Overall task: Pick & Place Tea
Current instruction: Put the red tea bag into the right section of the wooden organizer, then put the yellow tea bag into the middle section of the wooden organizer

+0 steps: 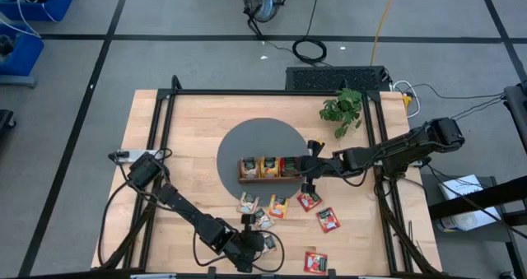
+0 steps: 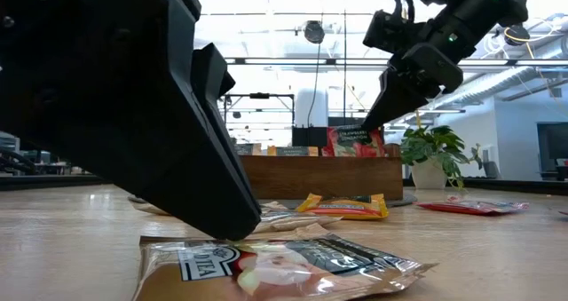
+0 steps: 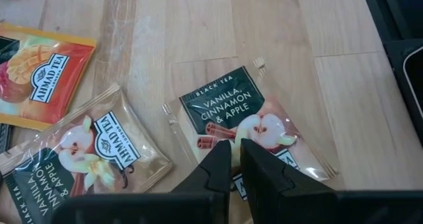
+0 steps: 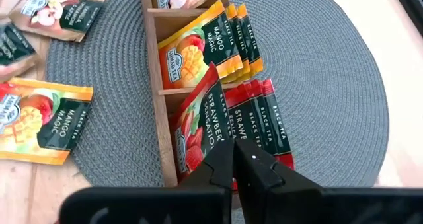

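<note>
A wooden three-compartment tray (image 1: 268,168) stands on a round grey mat (image 1: 247,143), with tea packets upright in it. My right gripper (image 4: 234,151) is over its right compartment, shut on a red tea packet (image 4: 201,121). Near the table's front edge my left gripper (image 3: 236,156) is just over a beige tea packet (image 3: 244,112) that lies flat on the wood. Another beige packet (image 3: 86,151) and an orange one (image 3: 39,72) lie beside it. More loose packets, red (image 1: 328,220) and orange (image 1: 278,205), lie between tray and front edge. My left gripper comes slanting down from the left over the beige packet's near half (image 3: 261,135), fingers almost together. The fingers hide the spot under them. The packet lies flat on the table. My right gripper pinches the red packet's top edge (image 2: 362,130) between its fingertips, slanting down from the table's right. The packet stands tilted, its lower part down in the tray's right compartment (image 4: 264,131) in front of other red packets.
A potted plant (image 1: 344,110) stands at the back right of the table. A red packet (image 1: 315,262) lies at the front edge. The table's dark frame rails (image 1: 165,131) run along left and right.
</note>
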